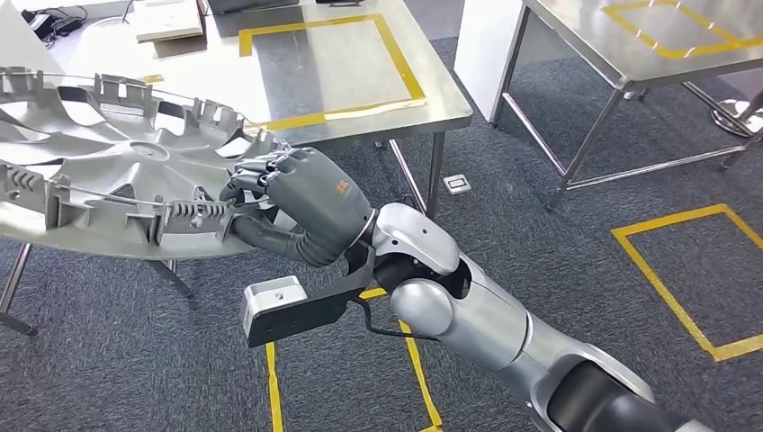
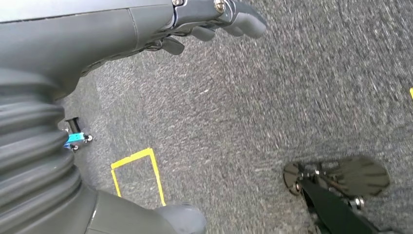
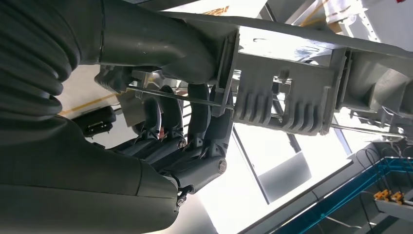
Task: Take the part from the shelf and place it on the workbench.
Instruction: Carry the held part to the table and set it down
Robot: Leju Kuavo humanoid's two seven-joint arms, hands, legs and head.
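Note:
A large silver-grey wheel cover (image 1: 108, 171), inner side up with clips round its rim, hangs in the air at the left of the head view. My right hand (image 1: 288, 202) grips its near rim, thumb on one side and fingers on the other. The right wrist view shows the fingers (image 3: 195, 122) curled round the ribbed rim of the wheel cover (image 3: 287, 102). Behind and partly under it stands the steel workbench (image 1: 432, 112) with a yellow taped rectangle (image 1: 328, 63). My left hand (image 2: 195, 24) hangs over the grey carpet, fingers loosely curled and holding nothing.
A second steel table (image 1: 630, 54) with yellow tape stands at the back right. A cardboard piece (image 1: 169, 18) and black cables (image 1: 54, 20) lie at the workbench's far end. Yellow tape squares (image 1: 693, 270) mark the carpet. A small white box (image 1: 458, 184) sits by a table leg.

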